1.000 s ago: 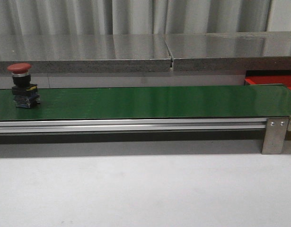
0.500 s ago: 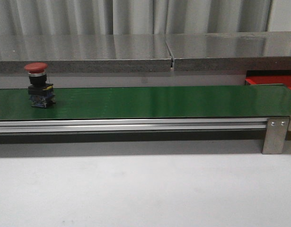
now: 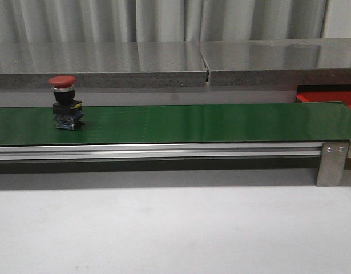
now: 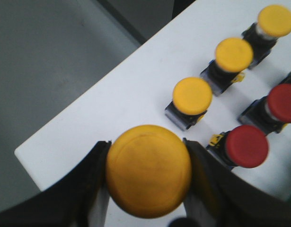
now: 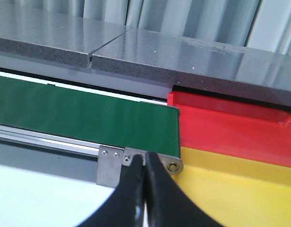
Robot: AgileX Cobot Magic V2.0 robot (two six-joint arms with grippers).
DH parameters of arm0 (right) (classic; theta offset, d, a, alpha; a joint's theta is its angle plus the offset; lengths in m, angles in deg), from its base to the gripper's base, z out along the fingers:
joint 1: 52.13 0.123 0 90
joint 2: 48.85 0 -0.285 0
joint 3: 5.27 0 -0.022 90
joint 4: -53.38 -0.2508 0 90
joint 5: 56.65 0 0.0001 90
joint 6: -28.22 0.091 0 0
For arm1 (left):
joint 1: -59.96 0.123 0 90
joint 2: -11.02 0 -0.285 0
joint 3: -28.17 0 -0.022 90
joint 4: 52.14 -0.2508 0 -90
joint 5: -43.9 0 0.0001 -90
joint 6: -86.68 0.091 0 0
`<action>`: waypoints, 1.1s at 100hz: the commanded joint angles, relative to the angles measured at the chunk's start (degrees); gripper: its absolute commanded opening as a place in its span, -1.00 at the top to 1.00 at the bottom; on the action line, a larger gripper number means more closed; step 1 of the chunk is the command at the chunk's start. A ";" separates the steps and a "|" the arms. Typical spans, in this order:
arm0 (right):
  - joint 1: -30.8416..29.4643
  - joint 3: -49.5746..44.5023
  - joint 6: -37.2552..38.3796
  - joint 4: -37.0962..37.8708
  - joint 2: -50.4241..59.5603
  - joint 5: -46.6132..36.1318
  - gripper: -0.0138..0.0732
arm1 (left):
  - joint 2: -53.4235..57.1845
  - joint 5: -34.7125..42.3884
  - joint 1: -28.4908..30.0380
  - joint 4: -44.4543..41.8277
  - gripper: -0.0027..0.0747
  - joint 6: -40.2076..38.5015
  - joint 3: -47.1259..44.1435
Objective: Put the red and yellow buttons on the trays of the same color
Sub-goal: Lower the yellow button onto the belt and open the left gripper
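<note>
Green belting (image 3: pixel 192 123) runs across the front view on an aluminium rail (image 3: pixel 158 151), with a steel bracket (image 3: pixel 333 162) at its right end. One red button (image 3: pixel 65 103) is seen standing upright on the left part of the belt, its red domed cap uppermost on a dark base. A grey stone ledge (image 3: pixel 164 65) lies behind the belt, and a white table (image 3: pixel 175 228) in front of it.

At the belt's right end a red tray (image 5: pixel 230 127) is observed, and directly beside it a yellow tray (image 5: pixel 230 189); the two trays touch along one edge. Only a corner of the red tray is visible in the front view. No button is seen on the visible part of either tray.

The left gripper (image 4: pixel 147 172) is clamped on a yellow button (image 4: pixel 148 170), whose cap fills the space between the dark fingers (image 4: pixel 91 184). Beneath it, on a white surface (image 4: pixel 126 99), three further yellow buttons (image 4: pixel 192 96) are ranged in a row, with two red buttons (image 4: pixel 247 146) in a second row just beside them. All are upright.

The right gripper (image 5: pixel 144 182) is noted with its fingertips pressed together and nothing between them. It is held well back from the bracket at the belt's end, pointing toward the trays.
</note>
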 commanded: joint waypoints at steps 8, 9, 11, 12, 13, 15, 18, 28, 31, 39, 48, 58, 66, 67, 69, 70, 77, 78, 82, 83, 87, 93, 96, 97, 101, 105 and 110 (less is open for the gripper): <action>0.13 0.55 0.04 0.76 0.88 -4.60 0.84 | 4.87 4.35 -7.06 1.58 0.98 -0.59 1.48; 0.13 0.55 0.04 0.76 0.88 -4.60 0.84 | 4.87 4.59 -7.43 1.71 0.98 -0.59 1.48; 0.13 0.55 0.04 0.76 0.88 -4.60 0.84 | 4.87 4.88 -8.61 1.86 0.98 -0.59 1.48; 0.13 0.55 0.04 0.76 0.88 -4.60 0.84 | 4.87 4.90 -9.02 1.86 0.98 -0.59 1.48; 0.13 0.55 0.04 0.76 0.88 -4.60 0.84 | 4.87 5.11 -9.85 1.98 0.98 -0.59 1.48; 0.13 0.55 0.04 0.76 0.88 -4.60 0.84 | 4.62 5.22 -11.07 1.99 0.98 -0.59 1.48; 0.13 0.55 0.04 0.76 0.88 -4.60 0.84 | 4.32 5.68 -12.62 1.88 0.98 -0.51 1.48; 0.13 0.55 0.04 0.76 0.88 -4.60 0.84 | 3.44 6.02 -17.53 1.19 0.98 -0.51 1.58; 0.13 0.55 0.04 0.76 0.88 -4.60 0.84 | 2.93 6.02 -18.70 1.06 0.98 -0.51 1.81; 0.13 0.55 0.04 0.76 0.88 -4.60 0.84 | 1.40 6.02 -21.27 0.96 0.98 -0.37 2.59; 0.13 0.55 0.04 0.76 0.88 -4.60 0.84 | -1.09 5.81 -23.17 0.96 0.98 -0.33 4.25; 0.13 0.55 0.04 0.76 0.88 -4.60 0.84 | -4.25 5.59 -24.57 0.96 0.98 -0.10 6.17; 0.13 0.55 0.04 0.76 0.88 -4.60 0.84 | -6.38 4.52 -25.37 0.96 0.98 -0.10 7.86; 0.13 0.55 0.04 0.76 0.88 -4.60 0.84 | -6.59 4.17 -25.53 0.96 0.98 -0.10 8.01; 0.13 0.55 0.04 0.76 0.88 -4.60 0.84 | -7.15 3.60 -25.76 0.96 0.98 -0.10 8.44; 0.13 0.55 0.04 0.76 0.88 -4.60 0.84 | -7.53 3.41 -25.77 0.96 0.98 -0.10 8.59; 0.13 0.55 0.04 0.76 0.88 -4.60 0.84 | -9.25 1.10 -26.15 0.96 0.98 -0.10 10.03; 0.13 0.55 0.04 0.76 0.88 -4.60 0.84 | -9.45 0.86 -26.15 0.96 0.98 -0.10 10.26; 0.13 0.55 0.04 0.76 0.88 -4.60 0.84 | -10.34 -0.33 -26.29 0.96 0.98 -0.10 10.79; 0.13 0.55 0.04 0.76 0.88 -4.60 0.84 | -10.49 -0.62 -26.29 0.96 0.98 -0.10 11.01; 0.13 0.55 0.04 0.76 0.88 -4.60 0.84 | -11.09 -1.12 -26.39 0.96 0.98 -0.10 11.21; 0.13 0.55 0.04 0.76 0.88 -4.60 0.84 | -11.49 -1.20 -26.39 0.96 0.98 -0.10 11.21; 0.13 0.55 0.04 0.76 0.88 -4.60 0.84 | -11.50 -1.37 -26.39 0.96 0.98 -0.10 11.21; 0.13 0.55 0.04 0.76 0.88 -4.60 0.84 | -11.50 -1.37 -26.39 0.96 0.98 -0.10 11.21; 0.13 0.55 0.04 0.76 0.88 -4.60 0.84 | -11.50 -1.61 -26.39 0.96 0.97 0.11 11.21; 0.13 0.55 0.04 0.76 0.88 -4.60 0.84 | -11.50 -1.59 -26.39 0.96 0.93 0.24 11.21; 0.13 0.55 0.04 0.76 0.88 -4.60 0.84 | -11.50 -1.59 -26.39 0.96 0.82 0.98 11.21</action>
